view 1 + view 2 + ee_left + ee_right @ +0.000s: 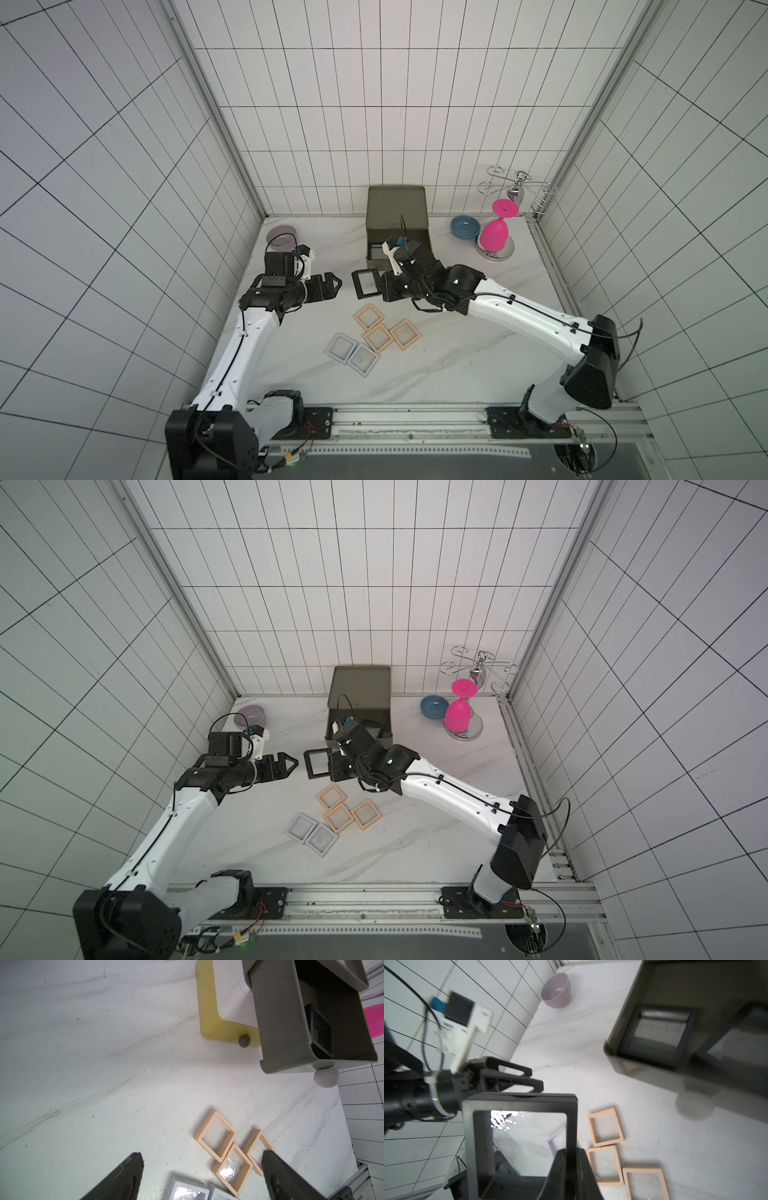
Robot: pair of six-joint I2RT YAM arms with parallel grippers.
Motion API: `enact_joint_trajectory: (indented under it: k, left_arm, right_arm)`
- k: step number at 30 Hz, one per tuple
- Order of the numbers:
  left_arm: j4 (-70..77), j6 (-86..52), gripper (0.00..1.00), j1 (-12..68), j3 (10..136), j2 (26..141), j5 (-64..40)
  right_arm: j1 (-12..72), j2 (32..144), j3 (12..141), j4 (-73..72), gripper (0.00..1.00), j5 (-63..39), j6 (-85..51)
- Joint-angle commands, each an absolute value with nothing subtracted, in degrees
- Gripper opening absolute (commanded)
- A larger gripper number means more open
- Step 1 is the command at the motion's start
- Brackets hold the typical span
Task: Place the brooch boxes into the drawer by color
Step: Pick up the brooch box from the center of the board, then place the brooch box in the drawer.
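My right gripper (384, 284) (571, 1152) is shut on one edge of a black brooch box (366, 282) (319, 763) (519, 1142), held above the table in front of the drawer chest (397, 208). The chest's olive drawer (280, 1022) stands pulled out, with black boxes (658, 1036) (376, 727) lying inside. My left gripper (336, 283) (202, 1153) is open and empty, just left of the held box. Three peach boxes (378, 337) (216, 1136) and two white-lavender boxes (352, 352) lie together on the table nearer the front.
A yellow drawer rim (209, 1001) with a grey knob shows under the olive one. A lilac bowl (281, 237) sits at the back left. At the back right are a blue bowl (465, 226), an upside-down pink goblet (494, 235) and a chrome rack (517, 189).
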State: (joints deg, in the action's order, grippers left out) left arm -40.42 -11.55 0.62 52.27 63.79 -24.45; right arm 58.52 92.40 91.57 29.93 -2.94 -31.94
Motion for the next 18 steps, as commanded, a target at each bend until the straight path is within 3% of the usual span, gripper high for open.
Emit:
enact_joint_trajectory:
  k: [1, 10, 18]
  left_arm:
    - [-38.67, -11.04, 0.93, 0.35, 51.48, 62.56, -24.87]
    - [-38.58, -10.95, 0.93, 0.22, 51.33, 62.49, -24.84]
    - [-38.4, -10.99, 0.93, 0.24, 51.25, 62.49, -24.87]
  right_arm:
    - [52.84, 95.7, 99.56, 38.69, 0.07, -5.57, -26.7]
    - [46.71, 112.81, 124.9, 63.15, 0.07, -1.21, -15.66]
    - [45.75, 118.78, 129.01, 62.85, 0.07, 0.79, -16.54]
